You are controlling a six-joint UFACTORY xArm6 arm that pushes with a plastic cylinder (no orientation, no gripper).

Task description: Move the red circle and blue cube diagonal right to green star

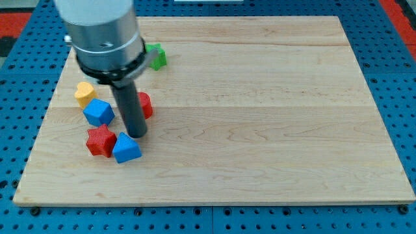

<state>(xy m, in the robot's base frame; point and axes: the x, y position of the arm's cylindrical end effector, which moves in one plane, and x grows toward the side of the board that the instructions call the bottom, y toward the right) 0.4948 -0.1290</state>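
Note:
My tip rests on the board just behind a blue block at the view's lower left, touching or nearly touching it. The red circle sits right behind the rod, partly hidden by it. The blue cube lies to the left of the rod. The green star is at the view's upper left, partly hidden by the arm's body.
A red star-shaped block touches the blue block's left side. A yellow block sits above the blue cube. The wooden board lies on a blue pegboard table; its left edge is close to the blocks.

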